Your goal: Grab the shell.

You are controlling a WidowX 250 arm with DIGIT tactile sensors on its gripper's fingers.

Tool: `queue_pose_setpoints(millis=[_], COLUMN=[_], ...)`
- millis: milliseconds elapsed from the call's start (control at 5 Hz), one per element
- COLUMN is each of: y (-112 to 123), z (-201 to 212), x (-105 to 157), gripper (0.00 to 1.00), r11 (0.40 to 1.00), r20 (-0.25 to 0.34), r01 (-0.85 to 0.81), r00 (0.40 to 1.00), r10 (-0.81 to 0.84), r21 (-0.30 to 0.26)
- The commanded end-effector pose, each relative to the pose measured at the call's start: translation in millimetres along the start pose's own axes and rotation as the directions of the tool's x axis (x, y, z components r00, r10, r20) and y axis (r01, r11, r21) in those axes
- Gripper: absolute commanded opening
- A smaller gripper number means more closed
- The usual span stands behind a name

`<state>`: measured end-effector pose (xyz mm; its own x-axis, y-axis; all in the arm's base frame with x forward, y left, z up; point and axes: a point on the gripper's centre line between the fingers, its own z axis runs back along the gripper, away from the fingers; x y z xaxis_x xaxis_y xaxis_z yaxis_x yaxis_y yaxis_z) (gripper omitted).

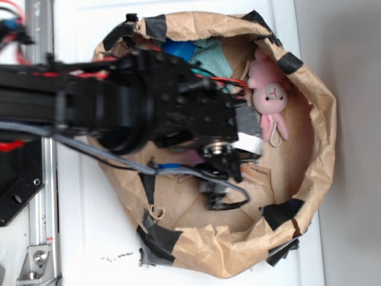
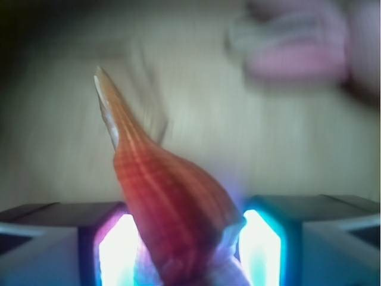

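In the wrist view the shell (image 2: 169, 196) is glossy orange-brown with darker stripes. Its wide body sits between my two glowing pads (image 2: 122, 250) and its pointed tail reaches up and to the left. My gripper (image 2: 184, 253) is shut on it, with both pads against its sides. The floor behind it is blurred. In the exterior view my gripper (image 1: 226, 179) points down inside the brown paper bag (image 1: 324, 137), and the arm hides part of the shell.
A pink bunny plush (image 1: 271, 95) lies against the bag's far wall and shows blurred in the wrist view (image 2: 297, 47). A blue object (image 1: 178, 49) and a teal cloth (image 1: 211, 55) lie at the bag's upper edge. Black tape patches (image 1: 161, 241) line the rim.
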<state>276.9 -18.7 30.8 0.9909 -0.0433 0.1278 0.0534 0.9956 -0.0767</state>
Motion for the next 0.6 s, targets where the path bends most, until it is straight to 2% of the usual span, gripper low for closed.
queue_pose_setpoints(millis=[0,200,400], y=[10,0,-6], z=[120,170,179], x=[0,-11,-21], gripper=[0.0,0.0,0.0], r11=[0.919,0.888,0.885], r20=[0.149,0.228,0.237], r01=[-0.393,-0.459,-0.463], r00=[0.91,0.867,0.866], r10=[0.386,0.443,0.441], r21=[0.016,0.02,0.045])
